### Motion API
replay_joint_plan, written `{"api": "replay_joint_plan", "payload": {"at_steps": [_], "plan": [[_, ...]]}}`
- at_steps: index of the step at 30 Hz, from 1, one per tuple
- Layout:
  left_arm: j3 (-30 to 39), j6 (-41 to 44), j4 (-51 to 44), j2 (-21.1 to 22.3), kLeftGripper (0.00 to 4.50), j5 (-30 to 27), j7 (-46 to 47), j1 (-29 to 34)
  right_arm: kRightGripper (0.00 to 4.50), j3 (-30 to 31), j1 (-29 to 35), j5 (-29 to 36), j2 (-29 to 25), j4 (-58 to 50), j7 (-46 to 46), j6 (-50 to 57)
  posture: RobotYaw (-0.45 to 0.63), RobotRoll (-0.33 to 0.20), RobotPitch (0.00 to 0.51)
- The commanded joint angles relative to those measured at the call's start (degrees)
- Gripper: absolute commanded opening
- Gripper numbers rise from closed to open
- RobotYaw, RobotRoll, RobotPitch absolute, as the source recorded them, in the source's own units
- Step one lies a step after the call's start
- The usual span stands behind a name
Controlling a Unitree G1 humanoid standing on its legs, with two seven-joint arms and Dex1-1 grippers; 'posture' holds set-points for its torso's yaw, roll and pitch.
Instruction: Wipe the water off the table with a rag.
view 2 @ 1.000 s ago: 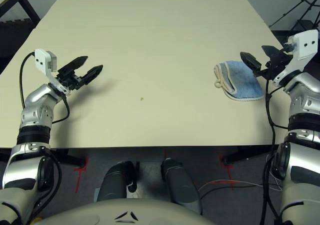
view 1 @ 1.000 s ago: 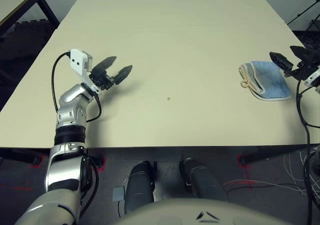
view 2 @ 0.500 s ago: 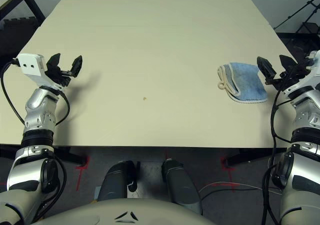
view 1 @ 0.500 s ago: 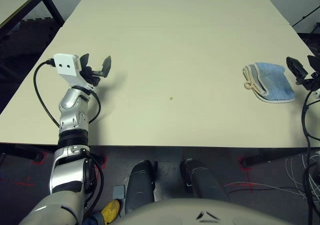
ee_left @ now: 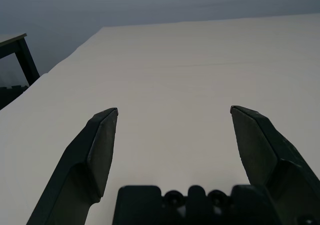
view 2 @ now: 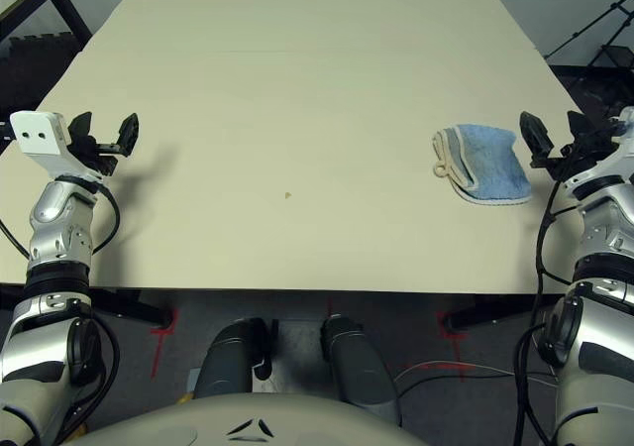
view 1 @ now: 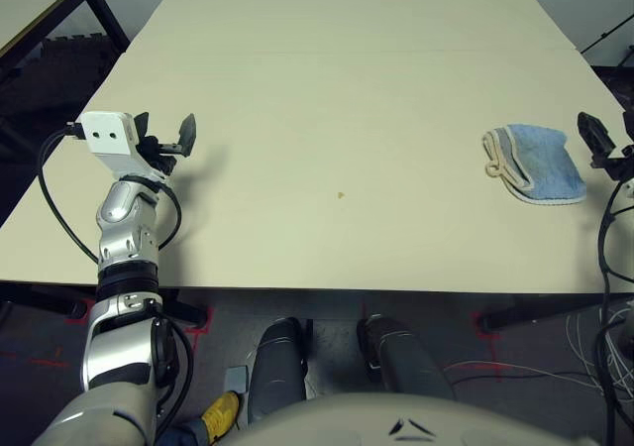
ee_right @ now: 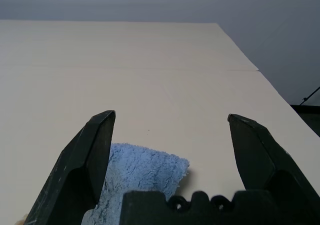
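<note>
The folded light-blue rag (view 2: 482, 162) with cream edging lies on the cream table (view 2: 297, 69), near its right edge. My right gripper (view 2: 554, 132) hovers open just to the right of the rag, with nothing between its fingers. The right wrist view has the rag (ee_right: 140, 172) low between the spread fingers. A tiny amber drop of water (view 2: 287, 194) sits near the front middle of the table. Over the table's left edge my left gripper (view 2: 104, 129) stands open and empty, far from both; its wrist view has bare tabletop between the fingers (ee_left: 100, 145).
A smaller cream-topped table with a black frame (view 1: 40, 0) stands at the far left. Loose cables (view 1: 594, 337) hang and lie on the floor at the right, below the table's front corner. The tabletop runs bare far back.
My left arm has swung left to the table's left edge and turned its gripper to point away from me. The right gripper has drawn back rightward off the rag. The rag has not moved.
</note>
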Motion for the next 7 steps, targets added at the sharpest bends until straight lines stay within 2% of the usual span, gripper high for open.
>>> {"api": "replay_joint_plan", "payload": {"at_steps": [1, 7], "plan": [[-0.47, -0.7, 1.57, 0.6, 4.5, 0.8, -0.15, -0.83, 4.48, -1.05, 0.6, 0.59, 0.47, 0.25, -0.54, -0.72, -0.24, 0.0, 0.149], [-0.6, -0.86, 1.72, 0.22, 4.5, 1.0, -0.28, -1.11, 4.48, -1.02, 0.15, 0.57, 0.46, 0.8, -0.79, -0.99, -0.24, 0.0, 0.145]]}}
